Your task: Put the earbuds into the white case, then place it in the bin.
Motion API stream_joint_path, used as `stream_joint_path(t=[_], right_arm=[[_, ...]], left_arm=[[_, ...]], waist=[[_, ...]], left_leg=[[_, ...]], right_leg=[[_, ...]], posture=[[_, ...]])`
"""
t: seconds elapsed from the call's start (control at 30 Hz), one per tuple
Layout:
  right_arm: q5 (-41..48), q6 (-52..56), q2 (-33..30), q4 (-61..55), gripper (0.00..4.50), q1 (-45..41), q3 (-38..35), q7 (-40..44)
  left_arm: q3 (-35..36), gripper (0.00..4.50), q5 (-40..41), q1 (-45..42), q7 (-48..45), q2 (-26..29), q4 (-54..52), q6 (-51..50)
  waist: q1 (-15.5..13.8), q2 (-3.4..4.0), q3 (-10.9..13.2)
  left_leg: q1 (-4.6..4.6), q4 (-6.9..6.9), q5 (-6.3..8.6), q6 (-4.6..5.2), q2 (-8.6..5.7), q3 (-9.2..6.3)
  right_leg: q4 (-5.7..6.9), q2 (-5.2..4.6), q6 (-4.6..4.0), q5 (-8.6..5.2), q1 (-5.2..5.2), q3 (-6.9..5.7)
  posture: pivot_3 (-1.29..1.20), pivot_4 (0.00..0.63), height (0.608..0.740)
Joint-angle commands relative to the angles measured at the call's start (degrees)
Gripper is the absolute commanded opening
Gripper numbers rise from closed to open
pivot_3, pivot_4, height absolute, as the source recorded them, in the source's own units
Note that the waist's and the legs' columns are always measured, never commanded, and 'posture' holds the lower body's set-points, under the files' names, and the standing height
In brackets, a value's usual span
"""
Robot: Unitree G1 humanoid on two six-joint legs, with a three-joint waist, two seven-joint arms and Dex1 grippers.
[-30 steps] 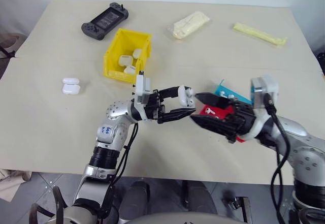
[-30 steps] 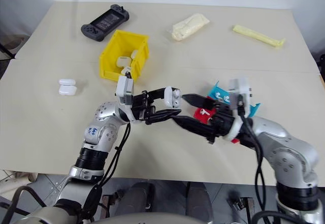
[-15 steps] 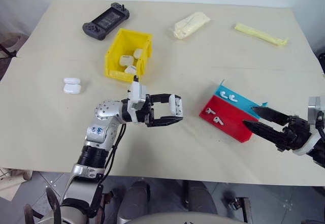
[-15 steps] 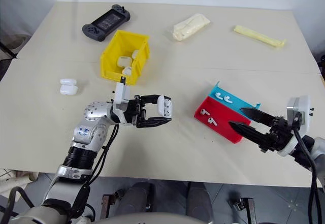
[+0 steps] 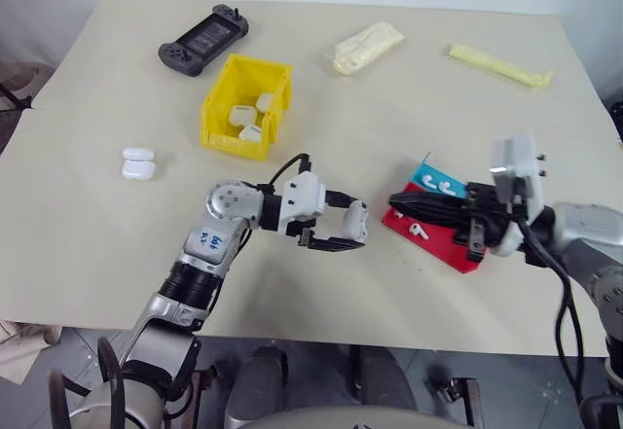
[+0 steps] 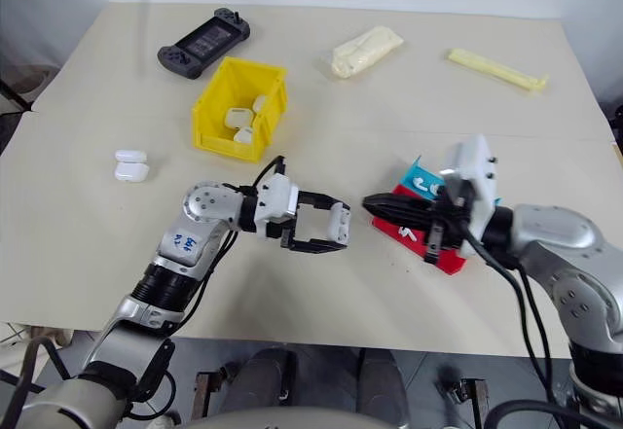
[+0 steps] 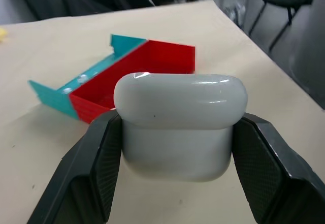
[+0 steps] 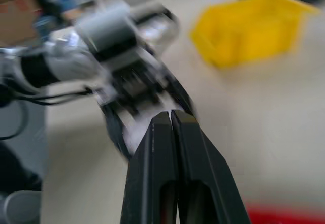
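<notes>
Left end effector (image 5: 336,227) is clamped on the white case (image 7: 180,124), lid open, held above the counter (image 5: 117,254) mid-scene. At its 3 o'clock, right end effector (image 5: 397,200) is pinched closed, tips over the red and blue tray (image 5: 448,249); can't tell if it holds an earbud. Risks: earbuds (image 5: 417,230) remain in tray; yellow bin (image 5: 219,108) sits at 11 o'clock.

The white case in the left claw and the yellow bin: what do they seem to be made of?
The white case looks like hard glossy plastic: light glints along its rounded top edge, and a fine seam marks the lid. The yellow bin looks like moulded plastic with a duller sheen, judging by its thick, even rim and uniform colour. Neither material can be confirmed by sight.
</notes>
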State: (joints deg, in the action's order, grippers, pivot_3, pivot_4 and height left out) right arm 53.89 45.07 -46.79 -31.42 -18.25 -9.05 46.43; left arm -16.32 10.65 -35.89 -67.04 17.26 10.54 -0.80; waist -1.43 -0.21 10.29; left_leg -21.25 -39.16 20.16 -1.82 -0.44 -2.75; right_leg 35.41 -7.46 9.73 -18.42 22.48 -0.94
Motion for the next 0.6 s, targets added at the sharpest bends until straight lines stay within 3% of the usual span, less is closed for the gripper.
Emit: stream_joint_path(t=[0.03, 0.33, 0.6], right_arm=[[-0.1, 2.1, 0.6, 0.0, 0.03, -2.9, 2.9, -1.4], [-5.1, 4.3, -1.1, 1.5, 0.03, -5.2, 9.4, -0.1], [-8.8, 5.7, -4.3, 1.9, 0.03, -1.2, 7.8, -0.7]], left_arm=[[-1.1, 2.81, -1.2, -0.7, 1.1, -0.3, -0.7, -0.8], [-0.7, 2.81, -0.7, -0.7, 2.0, -1.5, -1.4, -0.7], [0.8, 2.81, 1.5, 0.6, 1.1, -0.7, -2.2, -0.1]], waist=[[-0.1, 0.00, 0.0], [0.1, 0.00, 0.0], [0.1, 0.00, 0.0]], left_leg=[[-0.06, 0.00, 0.01, 0.01, -0.03, -0.01], [-0.07, -0.01, 0.02, 0.03, -0.06, 0.00], [-0.07, -0.01, 0.02, 0.03, -0.06, 0.01]], right_leg=[[-0.03, -0.02, 0.00, 0.00, 0.03, -0.01], [0.00, -0.07, 0.01, 0.00, 0.03, -0.03], [0.01, -0.07, 0.00, 0.00, 0.04, -0.03]], posture=[[0.00, 0.150, 0.740], [0.00, 0.150, 0.740], [0.00, 0.150, 0.740]])
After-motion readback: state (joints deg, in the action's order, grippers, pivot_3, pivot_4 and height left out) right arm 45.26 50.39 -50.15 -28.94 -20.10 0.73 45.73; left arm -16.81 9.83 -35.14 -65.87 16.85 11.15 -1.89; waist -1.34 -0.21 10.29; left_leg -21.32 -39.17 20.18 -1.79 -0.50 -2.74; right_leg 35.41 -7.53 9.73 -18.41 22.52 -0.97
